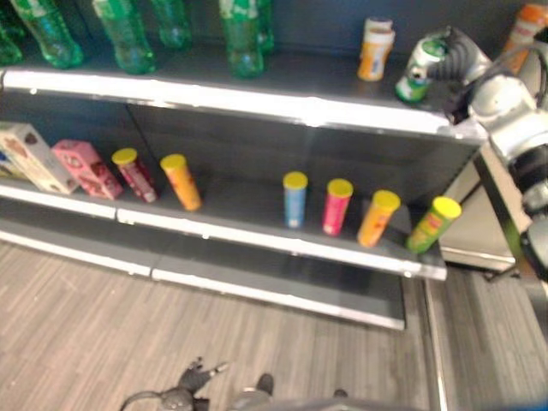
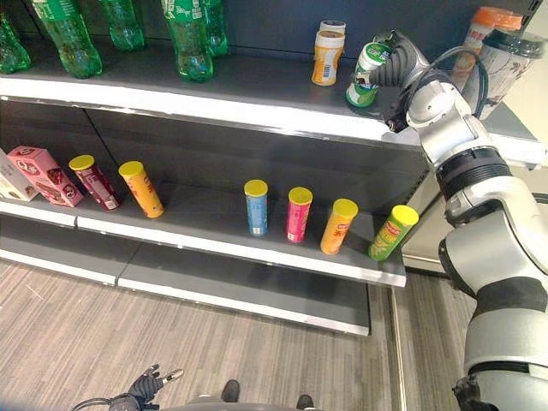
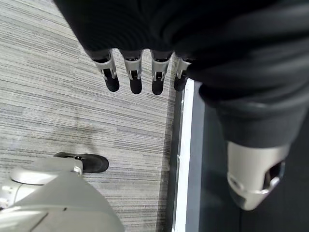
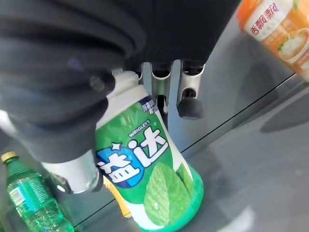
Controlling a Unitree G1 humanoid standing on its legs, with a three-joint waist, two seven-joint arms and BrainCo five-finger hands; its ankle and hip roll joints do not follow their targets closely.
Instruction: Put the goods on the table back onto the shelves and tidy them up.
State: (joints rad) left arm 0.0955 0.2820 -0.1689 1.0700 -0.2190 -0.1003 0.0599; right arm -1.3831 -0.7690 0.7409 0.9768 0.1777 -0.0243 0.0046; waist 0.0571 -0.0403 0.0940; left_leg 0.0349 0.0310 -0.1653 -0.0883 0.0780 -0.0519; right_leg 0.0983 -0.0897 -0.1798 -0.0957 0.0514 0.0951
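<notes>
**Right hand placing the green tub on the top shelf**

The right hand (image 2: 396, 62) reaches up to the top shelf (image 2: 257, 103) with its fingers and thumb curled round a green tub (image 2: 366, 75) with a white cap. The tub leans away from upright, and its base appears to meet the shelf deck near the front edge; whether it already carries its own weight cannot be confirmed. The hold from the side and back keeps the base free to land flat. In the right wrist view, the fingers (image 4: 189, 104) lie against the back of the tub while the thumb closes on the opposite side.

The tub stands just beside an orange jar (image 2: 326, 53), which suggests like goods are being grouped at this end. Green bottles (image 2: 190, 38) occupy the same shelf further left.

The left hand (image 3: 140, 72) hangs low over the floor (image 1: 86, 325), fingers straight, relaxed and empty.

The middle shelf (image 2: 223, 244) carries a row of yellow-capped tubes (image 2: 255, 205), several of them leaning, plus a pink box and a white box at the left end. Below it sits a bare bottom shelf (image 2: 248, 295). The floor is grey, wood-grain planking. Judged from this layout, the tub still needs to be set upright before release.
</notes>
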